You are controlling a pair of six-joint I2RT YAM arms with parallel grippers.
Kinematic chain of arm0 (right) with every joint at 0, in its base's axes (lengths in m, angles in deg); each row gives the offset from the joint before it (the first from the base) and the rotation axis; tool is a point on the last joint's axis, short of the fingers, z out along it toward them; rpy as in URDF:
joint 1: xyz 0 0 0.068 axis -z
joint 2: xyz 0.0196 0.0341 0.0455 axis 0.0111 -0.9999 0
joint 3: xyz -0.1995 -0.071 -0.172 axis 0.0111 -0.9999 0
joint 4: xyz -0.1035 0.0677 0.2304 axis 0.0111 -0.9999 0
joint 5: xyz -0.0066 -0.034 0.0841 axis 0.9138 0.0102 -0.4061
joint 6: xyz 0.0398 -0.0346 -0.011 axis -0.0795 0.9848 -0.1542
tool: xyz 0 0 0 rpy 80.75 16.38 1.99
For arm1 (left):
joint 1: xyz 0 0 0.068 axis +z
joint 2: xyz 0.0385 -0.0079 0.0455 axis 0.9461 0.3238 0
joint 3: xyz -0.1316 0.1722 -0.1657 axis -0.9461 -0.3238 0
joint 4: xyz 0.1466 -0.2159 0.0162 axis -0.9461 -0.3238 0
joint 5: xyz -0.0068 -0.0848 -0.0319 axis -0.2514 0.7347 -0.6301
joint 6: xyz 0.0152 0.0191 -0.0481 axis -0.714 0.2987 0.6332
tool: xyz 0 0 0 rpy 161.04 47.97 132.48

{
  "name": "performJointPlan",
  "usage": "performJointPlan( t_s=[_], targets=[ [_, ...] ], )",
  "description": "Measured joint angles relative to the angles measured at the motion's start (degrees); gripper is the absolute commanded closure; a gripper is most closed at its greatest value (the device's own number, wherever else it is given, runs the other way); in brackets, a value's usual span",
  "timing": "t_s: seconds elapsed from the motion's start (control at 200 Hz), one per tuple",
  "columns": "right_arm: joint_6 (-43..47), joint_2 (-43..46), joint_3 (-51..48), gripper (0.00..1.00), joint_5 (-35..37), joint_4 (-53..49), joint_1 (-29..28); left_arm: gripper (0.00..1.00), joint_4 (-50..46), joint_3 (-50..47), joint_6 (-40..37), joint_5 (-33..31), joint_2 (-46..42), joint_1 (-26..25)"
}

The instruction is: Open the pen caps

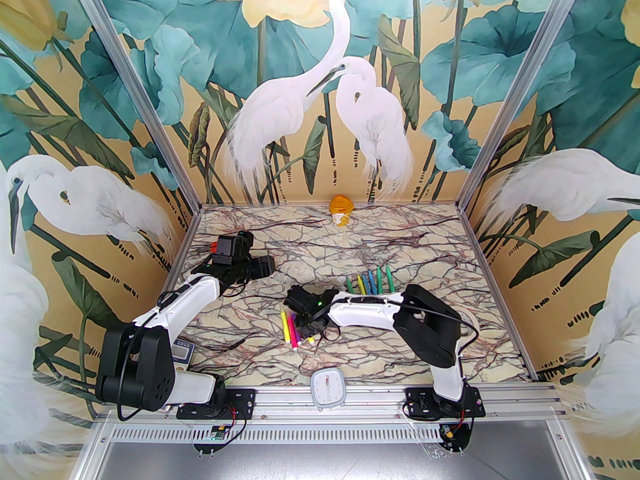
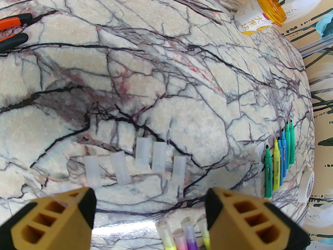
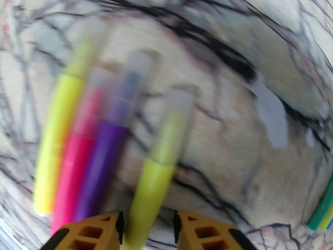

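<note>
Between the right gripper's (image 3: 148,230) parted fingers lies a capped lime pen (image 3: 153,170), with purple, pink and yellow pens (image 3: 104,152) crowding its left. The left gripper (image 2: 151,212), spread wide, hovers over five loose caps (image 2: 159,156). Pliers (image 2: 13,30) lie beyond.

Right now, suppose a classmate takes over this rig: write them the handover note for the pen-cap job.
Left gripper: open and empty, facing the row of loose caps on the table.
Right gripper: open, fingers either side of the yellow-green pen; the picture is blurred, but it looks unclamped.
Done: the uncapped pens lie together at the right side of the table.
Left: four capped pens, the yellow pen, pink pen, purple pen and that yellow-green one.
</note>
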Motion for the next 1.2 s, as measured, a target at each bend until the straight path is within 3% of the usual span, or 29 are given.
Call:
performJointPlan(
  t_s=[0.315, 0.87, 1.195],
  targets=[
    [-0.98, 0.04, -0.13, 0.79, 2.36, -1.4, 0.2, 0.25, 0.04, -0.04, 0.2, 1.51, 0.0, 0.0],
    [-0.44, 13.27, -13.86, 0.85, -0.2, 7.37, 6.1, 0.26, 5.49, -0.81, 4.24, 17.94, 0.0, 0.0],
    [0.74, 23.56, -19.21, 0.86, 0.33, 13.46, 8.11, 0.33, 11.78, -1.9, 7.65, 29.22, 0.94, -0.22]
  ],
)
